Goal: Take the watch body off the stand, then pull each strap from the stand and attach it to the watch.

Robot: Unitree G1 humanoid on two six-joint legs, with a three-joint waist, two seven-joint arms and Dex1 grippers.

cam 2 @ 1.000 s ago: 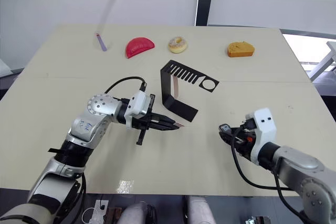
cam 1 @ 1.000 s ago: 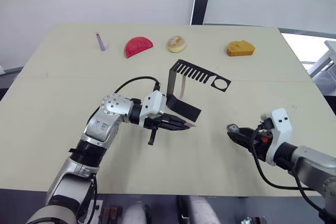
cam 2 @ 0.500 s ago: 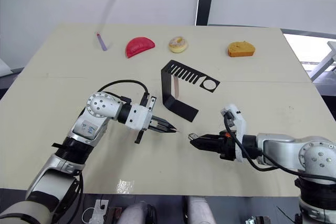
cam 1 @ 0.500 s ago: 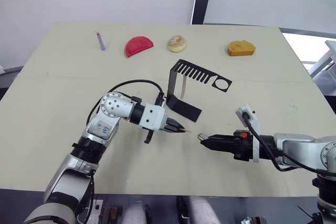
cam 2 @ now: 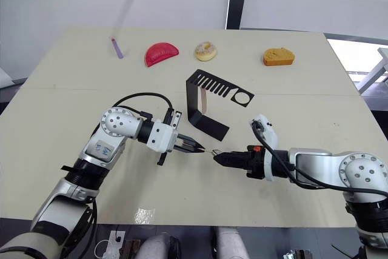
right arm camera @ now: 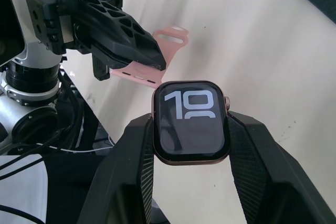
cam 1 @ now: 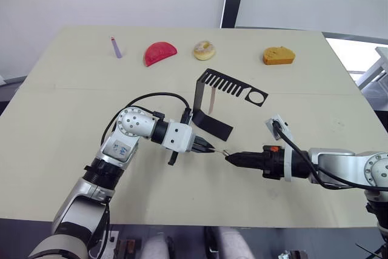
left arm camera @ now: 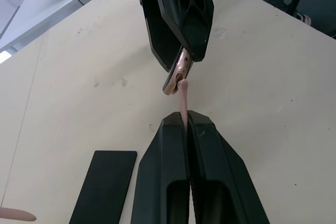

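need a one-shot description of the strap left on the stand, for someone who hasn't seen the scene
Find the black bent stand mid-table. Under its slotted top arm, beside the upright, hangs a thin pale pink strap. The other pink strap is pinched in the left gripper, off the stand.

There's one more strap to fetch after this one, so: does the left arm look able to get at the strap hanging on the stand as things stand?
Probably not yet. The left gripper is shut on a strap it brings to the watch body. Otherwise the way looks free: the other strap hangs under the stand close by, nothing between.
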